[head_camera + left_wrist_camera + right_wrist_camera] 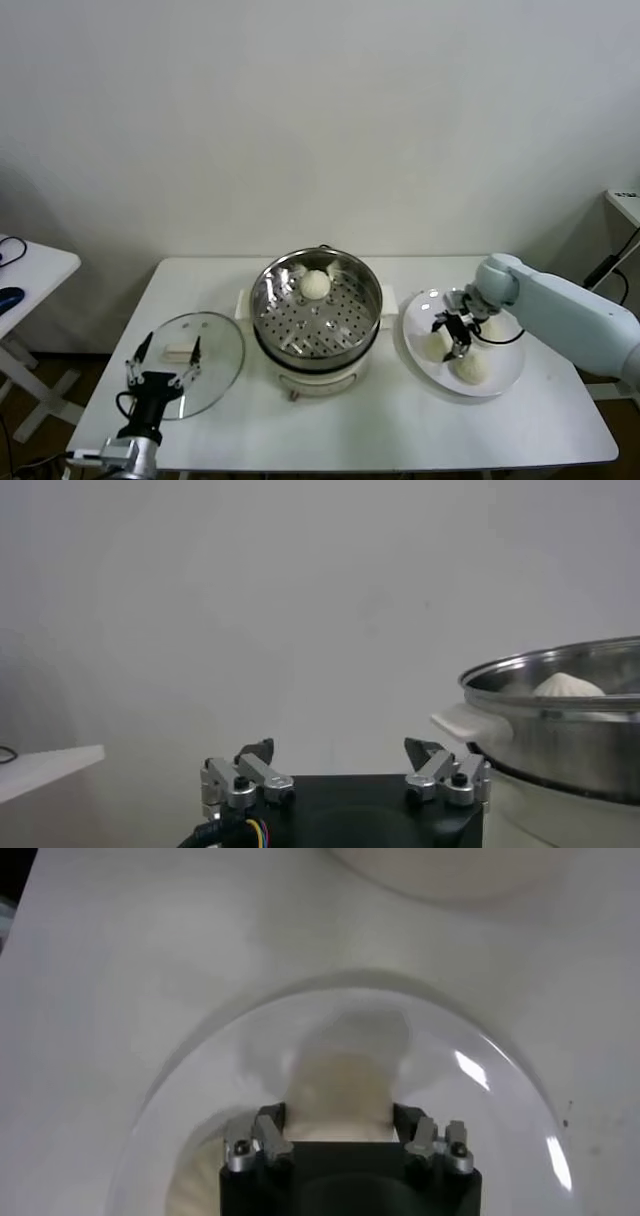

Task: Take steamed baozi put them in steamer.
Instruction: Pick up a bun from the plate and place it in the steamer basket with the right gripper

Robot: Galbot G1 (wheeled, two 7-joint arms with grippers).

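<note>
Left claw (160,365) spread idle; right claw (456,333) grips one of three plated baozi (433,346).

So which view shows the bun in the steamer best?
Head view: the bun sits fully visible on the steamer tray. Left wrist view shows only its top over the rim; right wrist view misses it.

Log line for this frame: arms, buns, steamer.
right gripper: closed on a baozi on white plate | left gripper: open, idle by glass lid | steamer: one baozi inside
</note>
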